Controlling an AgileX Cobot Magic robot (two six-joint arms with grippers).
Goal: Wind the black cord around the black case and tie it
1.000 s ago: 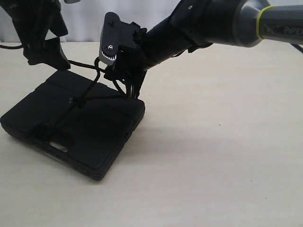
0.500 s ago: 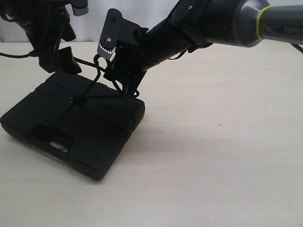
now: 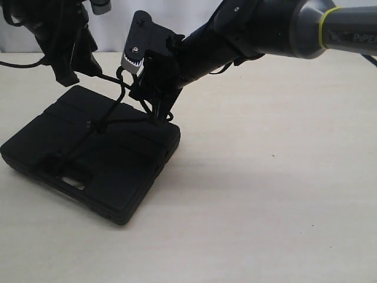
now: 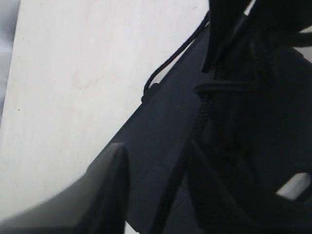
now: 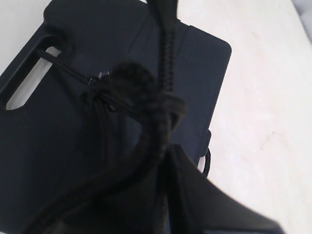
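Observation:
The black case [image 3: 112,159] lies flat on the table at the left, handle cutout [image 3: 72,183] toward the front. The black cord [image 3: 109,122] crosses its lid and bunches in a knot near the middle. My right gripper [image 3: 163,112] hangs over the case's far right corner, shut on a thick strand of the cord [image 5: 141,92] that rises from the knot over the case [image 5: 195,63]. My left gripper [image 3: 76,73] hovers above the case's far left corner. Its fingers [image 4: 114,175] stand apart, and a strand of cord [image 4: 201,112] runs between them over the case [image 4: 161,112].
The pale beige table [image 3: 265,194] stretches to the right and front of the case. A white backdrop [image 3: 112,35] closes the back. A thin black strand [image 4: 165,66] loops out on the table beside the case's edge.
My left gripper has shifted slightly right over the case's far corner. The right gripper has stayed at about the same height with its strand. The case has stayed put.

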